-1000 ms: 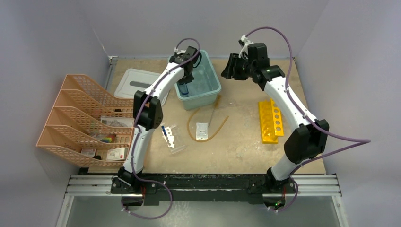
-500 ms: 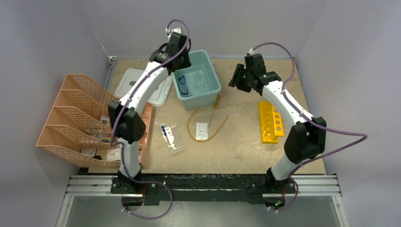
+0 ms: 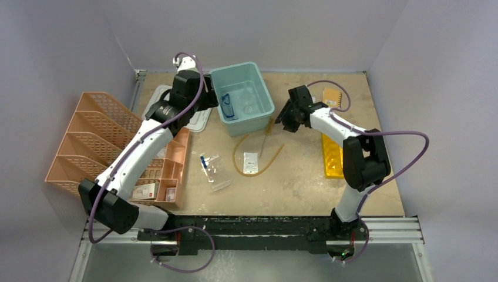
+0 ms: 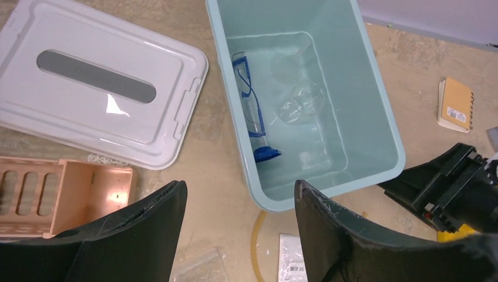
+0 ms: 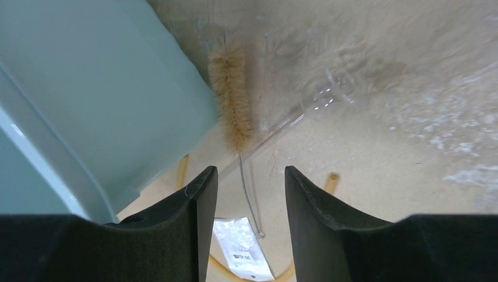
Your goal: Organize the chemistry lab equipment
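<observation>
The left gripper point(image 4: 238, 202) hangs over the table at upper centre of the top view, its fingers spread wide with nothing between them. Below it, in the left wrist view, the teal bin point(image 4: 382, 111) fills the middle of the frame. The blue-framed glasses point(image 4: 251, 114) lie inside along the bin's left wall, and a glass dish point(image 4: 304, 101) sits on the bin floor to their right. A white lid point(image 4: 94, 88) lies at upper left, and a brown notebook point(image 4: 456, 104) at the right edge.

The right gripper point(image 5: 249, 176) sits low, just right of the bin, with its fingers parted and holding nothing. In its wrist view a bristle brush point(image 5: 231, 100) lies against the bin wall at upper centre, and a thin glass rod point(image 5: 290, 124) slants across just to its right.

In the middle of the top view lies the white packet point(image 3: 251, 162), looped by amber tubing point(image 3: 270, 160). The bagged blue-capped tubes point(image 3: 212, 171) lie to its left, and a yellow rack point(image 3: 332, 155) to its right.
</observation>
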`<state>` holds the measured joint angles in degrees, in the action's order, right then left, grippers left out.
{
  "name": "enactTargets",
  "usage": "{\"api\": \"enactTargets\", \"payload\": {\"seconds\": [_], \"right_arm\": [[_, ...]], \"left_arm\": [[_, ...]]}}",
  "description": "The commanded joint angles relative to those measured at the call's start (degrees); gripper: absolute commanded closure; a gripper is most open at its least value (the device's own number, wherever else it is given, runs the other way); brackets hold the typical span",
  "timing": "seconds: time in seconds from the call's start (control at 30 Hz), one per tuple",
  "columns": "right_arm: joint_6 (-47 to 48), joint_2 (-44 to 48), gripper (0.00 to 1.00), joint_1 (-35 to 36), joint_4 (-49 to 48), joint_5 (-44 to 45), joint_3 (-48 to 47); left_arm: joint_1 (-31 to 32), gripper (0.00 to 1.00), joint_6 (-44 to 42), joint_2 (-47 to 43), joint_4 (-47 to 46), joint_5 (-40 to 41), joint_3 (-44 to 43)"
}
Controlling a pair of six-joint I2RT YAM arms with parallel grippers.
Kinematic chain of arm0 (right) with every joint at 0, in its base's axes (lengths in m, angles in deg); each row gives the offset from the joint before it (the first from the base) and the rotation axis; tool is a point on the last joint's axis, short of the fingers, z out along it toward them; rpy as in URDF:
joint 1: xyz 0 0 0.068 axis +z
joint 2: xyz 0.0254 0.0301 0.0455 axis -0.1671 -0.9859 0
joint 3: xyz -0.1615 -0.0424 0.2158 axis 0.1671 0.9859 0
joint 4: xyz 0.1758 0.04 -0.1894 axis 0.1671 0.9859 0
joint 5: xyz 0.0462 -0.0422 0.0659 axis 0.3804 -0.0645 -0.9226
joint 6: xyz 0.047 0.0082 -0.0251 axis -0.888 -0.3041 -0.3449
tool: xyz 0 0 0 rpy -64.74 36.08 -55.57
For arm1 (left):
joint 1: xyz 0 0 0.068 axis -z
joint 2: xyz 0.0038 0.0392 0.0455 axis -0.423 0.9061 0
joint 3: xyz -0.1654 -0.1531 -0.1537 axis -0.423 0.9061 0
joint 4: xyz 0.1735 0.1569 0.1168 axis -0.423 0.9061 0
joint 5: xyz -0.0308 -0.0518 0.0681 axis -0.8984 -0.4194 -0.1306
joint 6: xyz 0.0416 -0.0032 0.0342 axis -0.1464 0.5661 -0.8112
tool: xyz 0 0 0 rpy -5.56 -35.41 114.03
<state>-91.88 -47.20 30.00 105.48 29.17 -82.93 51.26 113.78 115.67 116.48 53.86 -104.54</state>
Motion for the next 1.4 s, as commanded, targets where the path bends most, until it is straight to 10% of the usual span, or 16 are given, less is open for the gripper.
{"api": "enactTargets", "payload": {"seconds": [0.0, 0.6, 1.37], "right_arm": [[-2.47, 1.64, 0.53, 1.47, -10.17, -2.44, 4.92], [6.31, 0.25, 0.53, 8.14, -36.66, -2.80, 22.84], [-4.33, -1.97, 1.00, 14.29, -18.31, 16.01, 19.17]], "left_arm": [[-0.66, 0.33, 2.92, -2.78, -6.85, -0.25, 4.00], [-0.82, 0.34, 3.63, -3.78, -5.54, 0.69, 6.00], [-1.54, 0.34, 0.93, -7.06, -2.02, 3.91, 7.13]]}}
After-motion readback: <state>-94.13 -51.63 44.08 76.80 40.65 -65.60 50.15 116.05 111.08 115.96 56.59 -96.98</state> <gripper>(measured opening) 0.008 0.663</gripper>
